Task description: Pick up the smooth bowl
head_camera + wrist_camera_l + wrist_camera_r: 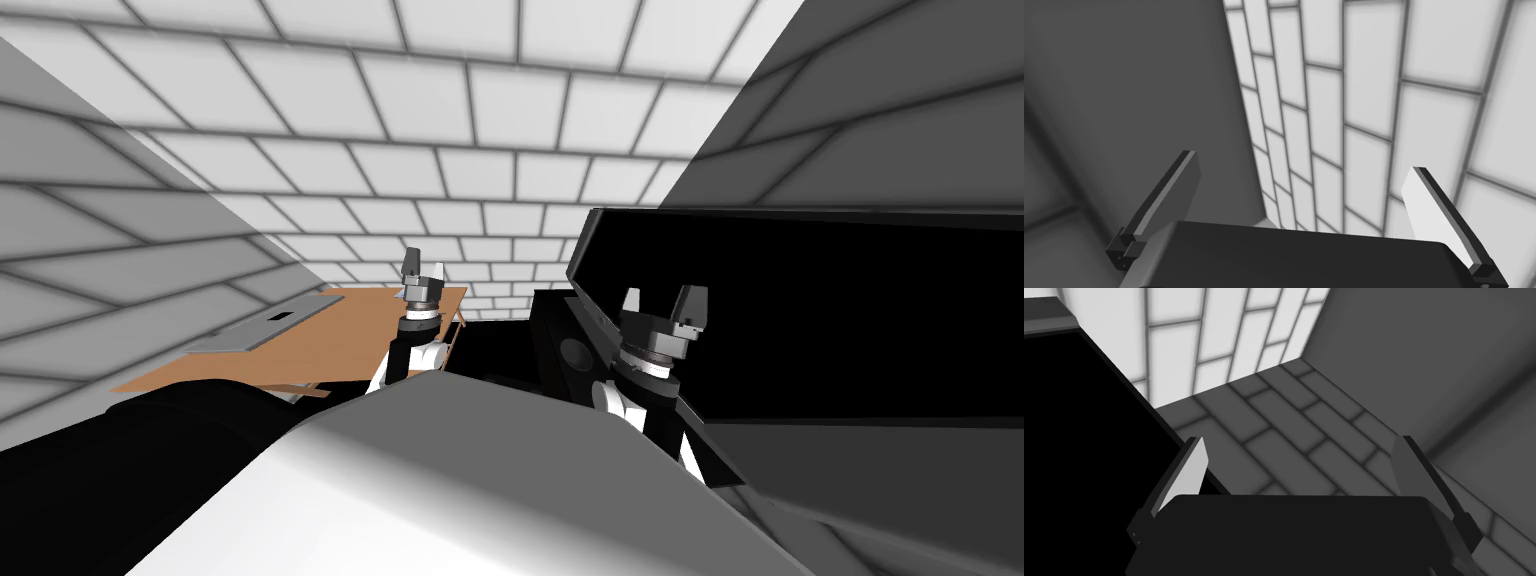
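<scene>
Smooth bowl: location, pose and appearance cannot be determined. Left gripper [424, 262] and right gripper [662, 300]: fingers apart, nothing between them.

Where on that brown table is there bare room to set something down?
Bare brown tabletop lies between the flat grey slab on its left part and the left gripper near its right edge. The slab's side is taken.
</scene>
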### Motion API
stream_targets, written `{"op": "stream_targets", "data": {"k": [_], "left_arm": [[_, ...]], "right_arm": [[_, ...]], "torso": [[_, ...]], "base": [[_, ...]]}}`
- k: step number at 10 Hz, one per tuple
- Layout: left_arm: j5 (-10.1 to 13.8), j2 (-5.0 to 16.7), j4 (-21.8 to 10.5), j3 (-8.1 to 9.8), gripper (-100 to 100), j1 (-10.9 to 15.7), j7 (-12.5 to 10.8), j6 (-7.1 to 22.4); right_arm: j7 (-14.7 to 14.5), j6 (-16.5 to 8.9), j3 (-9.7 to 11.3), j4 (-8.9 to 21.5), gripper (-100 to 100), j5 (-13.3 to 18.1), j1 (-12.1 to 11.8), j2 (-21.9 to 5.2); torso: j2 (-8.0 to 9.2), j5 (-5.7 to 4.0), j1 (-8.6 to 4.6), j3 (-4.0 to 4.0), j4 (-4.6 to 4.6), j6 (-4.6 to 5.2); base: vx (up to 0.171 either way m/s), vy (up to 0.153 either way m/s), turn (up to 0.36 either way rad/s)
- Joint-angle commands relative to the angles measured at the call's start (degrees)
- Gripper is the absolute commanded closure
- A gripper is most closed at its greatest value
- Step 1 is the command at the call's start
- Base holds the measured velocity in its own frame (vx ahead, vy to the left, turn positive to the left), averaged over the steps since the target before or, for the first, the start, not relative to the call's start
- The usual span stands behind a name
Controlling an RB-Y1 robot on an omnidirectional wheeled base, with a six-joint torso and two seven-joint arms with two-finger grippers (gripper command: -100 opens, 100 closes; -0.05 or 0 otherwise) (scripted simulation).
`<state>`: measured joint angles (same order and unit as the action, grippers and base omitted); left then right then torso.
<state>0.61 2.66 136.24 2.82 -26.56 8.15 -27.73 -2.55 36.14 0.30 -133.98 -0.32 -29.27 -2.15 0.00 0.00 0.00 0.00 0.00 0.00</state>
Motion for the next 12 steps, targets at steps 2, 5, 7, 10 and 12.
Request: {"op": "stream_targets", "data": {"k": [2,5,7,10,12], "left_arm": [[0.0,0.0,0.0,-0.01,0,0.0,0.0,0.0],[0.0,0.0,0.0,-0.01,0,0.0,0.0,0.0],[0.0,0.0,0.0,-0.01,0,0.0,0.0,0.0],[0.0,0.0,0.0,-0.01,0,0.0,0.0,0.0],[0.0,0.0,0.0,-0.01,0,0.0,0.0,0.0]], "right_arm": [[-1.1,-1.5,0.5,3.3,-100,2.8,1.1,-2.8],[-1.9,-2.9,0.8,6.3,-100,5.0,2.0,-4.9],[-2.8,-4.6,1.0,10.0,-100,7.8,3.2,-7.4],[-3.9,-6.7,1.4,14.8,-100,11.1,4.5,-10.3],[-4.9,-8.9,1.8,19.2,-100,14.7,6.0,-13.3]], "torso": [[-0.06,0.03,0.18,-0.04,-0.01,-0.02],[-0.11,0.12,0.53,-0.06,-0.03,-0.01],[-0.02,0.07,0.31,-0.01,-0.01,-0.01],[-0.13,0.12,0.50,-0.08,-0.03,-0.01],[-0.09,0.08,0.36,-0.06,-0.02,-0.01]], "base": [[0.017,0.085,0.049],[0.020,0.121,0.025],[0.009,0.088,0.046],[0.030,0.119,0.044],[0.024,0.109,0.053]]}}
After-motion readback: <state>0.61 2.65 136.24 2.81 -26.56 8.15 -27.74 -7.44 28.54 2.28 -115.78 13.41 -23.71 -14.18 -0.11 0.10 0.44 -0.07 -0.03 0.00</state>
